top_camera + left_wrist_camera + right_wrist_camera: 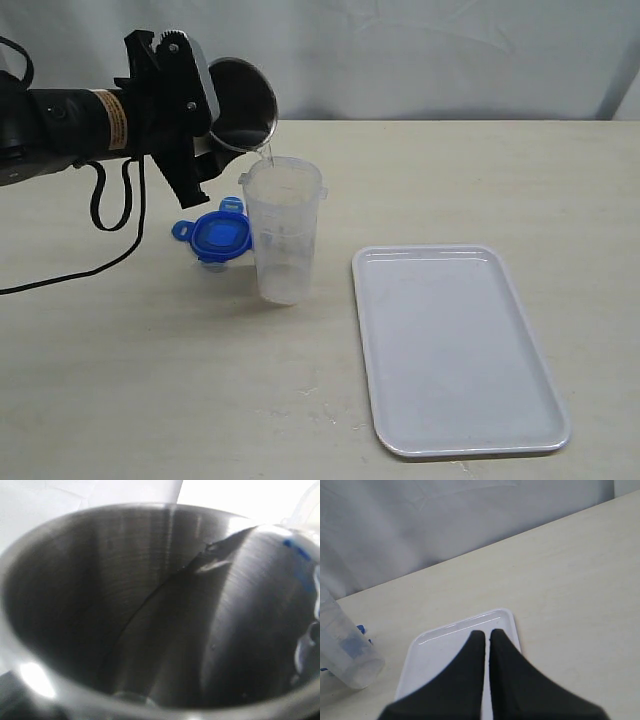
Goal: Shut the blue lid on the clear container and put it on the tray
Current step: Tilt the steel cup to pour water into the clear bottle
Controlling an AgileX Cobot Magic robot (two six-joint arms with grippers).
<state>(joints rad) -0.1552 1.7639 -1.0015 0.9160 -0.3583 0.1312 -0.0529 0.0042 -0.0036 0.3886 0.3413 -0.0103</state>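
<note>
The clear container [284, 235] stands upright and lidless on the table, left of the tray [452, 345]. The blue lid [219, 238] lies flat on the table just behind and left of it. My left gripper [195, 120] is shut on a steel cup [242, 103], tipped over the container's mouth, and a thin stream of water falls into it. The left wrist view is filled by the cup's inside [150, 605]. My right gripper [487, 635] is shut with nothing in it, hovering above the tray [445, 645]; the container [347, 652] shows at that view's edge.
A black cable [100, 215] from the left arm loops down onto the table at the far left. A pale backdrop stands behind the table's far edge.
</note>
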